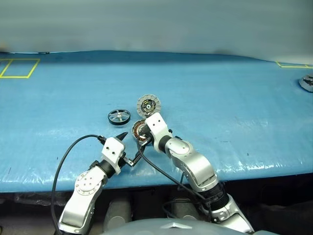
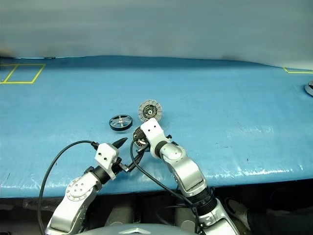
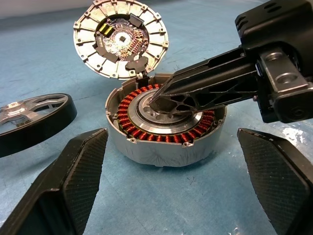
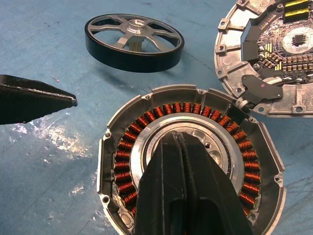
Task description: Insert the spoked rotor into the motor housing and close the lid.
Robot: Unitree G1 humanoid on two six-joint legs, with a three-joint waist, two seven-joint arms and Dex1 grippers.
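Observation:
The motor housing (image 3: 146,149) stands on the blue table with its copper windings (image 4: 122,161) showing. Its lid (image 3: 121,39) is hinged open and stands up behind it, inner face towards me. My right gripper (image 4: 177,139) is shut, and its joined fingertips rest on the silver centre of the housing. The spoked rotor (image 1: 119,117) lies flat on the table just left of the housing, untouched. My left gripper (image 1: 128,148) is open, just short of the housing on the near side, with nothing between its fingers (image 3: 80,169).
The blue sheet (image 1: 220,98) covers the whole table, and its front edge lies close below my arms. Yellow tape marks sit at the far left corner (image 1: 19,68) and the far right (image 1: 293,65). A grey metal part (image 1: 307,82) lies at the right edge.

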